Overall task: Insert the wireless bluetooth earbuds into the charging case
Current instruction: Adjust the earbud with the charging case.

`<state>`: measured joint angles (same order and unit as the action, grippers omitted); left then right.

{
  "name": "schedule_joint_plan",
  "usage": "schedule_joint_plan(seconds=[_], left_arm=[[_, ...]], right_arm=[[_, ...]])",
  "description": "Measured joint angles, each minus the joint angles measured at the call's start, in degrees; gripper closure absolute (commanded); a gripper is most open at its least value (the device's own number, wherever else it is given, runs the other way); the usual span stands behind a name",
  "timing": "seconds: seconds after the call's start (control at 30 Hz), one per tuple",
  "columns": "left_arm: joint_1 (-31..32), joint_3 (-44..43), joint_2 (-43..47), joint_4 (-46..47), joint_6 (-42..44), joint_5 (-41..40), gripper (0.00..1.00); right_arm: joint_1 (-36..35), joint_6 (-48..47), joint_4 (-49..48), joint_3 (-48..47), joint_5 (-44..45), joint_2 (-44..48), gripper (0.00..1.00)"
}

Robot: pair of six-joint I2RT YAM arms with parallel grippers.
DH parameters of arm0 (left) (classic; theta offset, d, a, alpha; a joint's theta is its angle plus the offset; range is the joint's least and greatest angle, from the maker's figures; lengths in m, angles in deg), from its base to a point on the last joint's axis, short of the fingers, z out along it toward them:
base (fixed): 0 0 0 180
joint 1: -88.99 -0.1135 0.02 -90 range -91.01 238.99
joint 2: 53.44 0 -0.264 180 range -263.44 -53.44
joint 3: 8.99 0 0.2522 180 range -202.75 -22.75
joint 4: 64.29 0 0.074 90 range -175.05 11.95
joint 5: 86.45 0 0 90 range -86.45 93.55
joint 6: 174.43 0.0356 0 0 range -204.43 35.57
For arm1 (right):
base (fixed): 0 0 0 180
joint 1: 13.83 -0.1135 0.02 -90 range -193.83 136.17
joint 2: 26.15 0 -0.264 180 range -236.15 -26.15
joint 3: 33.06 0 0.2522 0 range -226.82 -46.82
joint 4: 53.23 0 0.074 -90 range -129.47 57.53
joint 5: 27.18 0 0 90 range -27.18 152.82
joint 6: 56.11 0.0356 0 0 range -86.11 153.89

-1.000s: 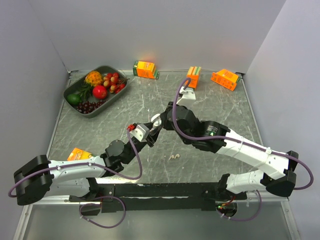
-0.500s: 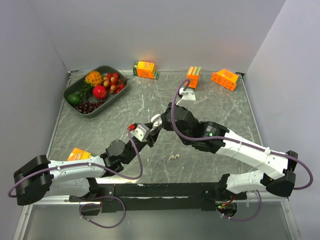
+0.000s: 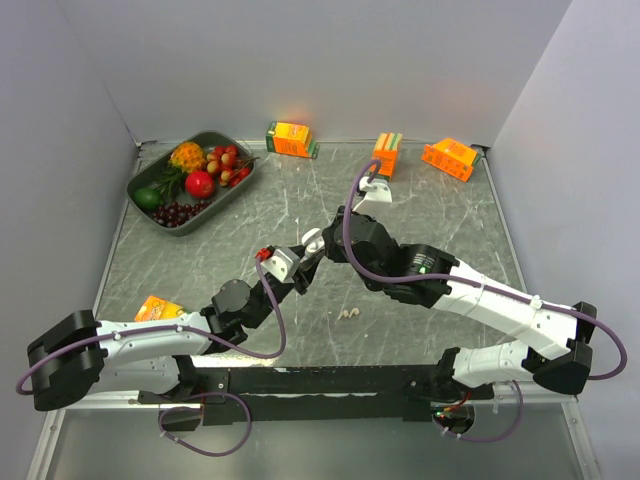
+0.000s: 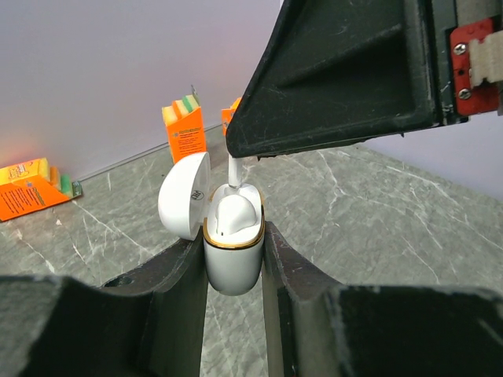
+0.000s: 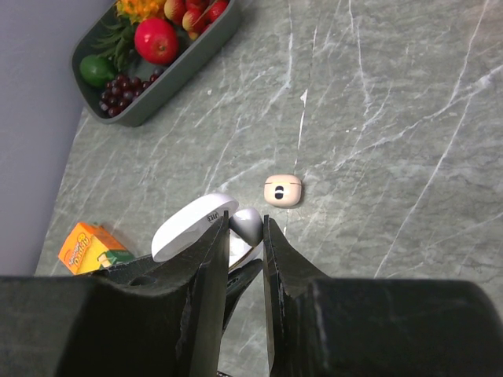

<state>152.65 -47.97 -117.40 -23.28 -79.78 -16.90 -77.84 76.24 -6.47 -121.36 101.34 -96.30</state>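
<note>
Open-lidded charging case [image 4: 233, 263] clamped upright by the closed-in left gripper [image 4: 233, 250], white stemmed earbud [image 4: 234, 171] pinched by the nearly closed right gripper [image 5: 244, 228] directly above the case, lower end at the case's mouth, beige earbud [image 5: 283, 191] case lying on the table [image 5: 393, 118] near the open one.

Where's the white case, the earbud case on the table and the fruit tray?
charging case [image 4: 233, 263], left wrist view, white body under the gold rim.
earbud case on the table [image 5: 283, 190], right wrist view, its beige middle.
fruit tray [image 5: 192, 63], right wrist view, grey outer wall.
</note>
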Motion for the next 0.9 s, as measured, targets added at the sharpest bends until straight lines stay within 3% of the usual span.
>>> schedule_joint_plan(seconds=[0.7,0.9], left_arm=[[0.2,-0.2,0.0,0.2,-1.0,0.0,0.99],[0.2,-0.2,0.0,0.2,-1.0,0.0,0.99]], right_arm=[[-0.6,-0.3,-0.3,0.7,-0.4,0.1,1.0],[-0.6,-0.6,-0.3,0.7,-0.4,0.1,0.81]])
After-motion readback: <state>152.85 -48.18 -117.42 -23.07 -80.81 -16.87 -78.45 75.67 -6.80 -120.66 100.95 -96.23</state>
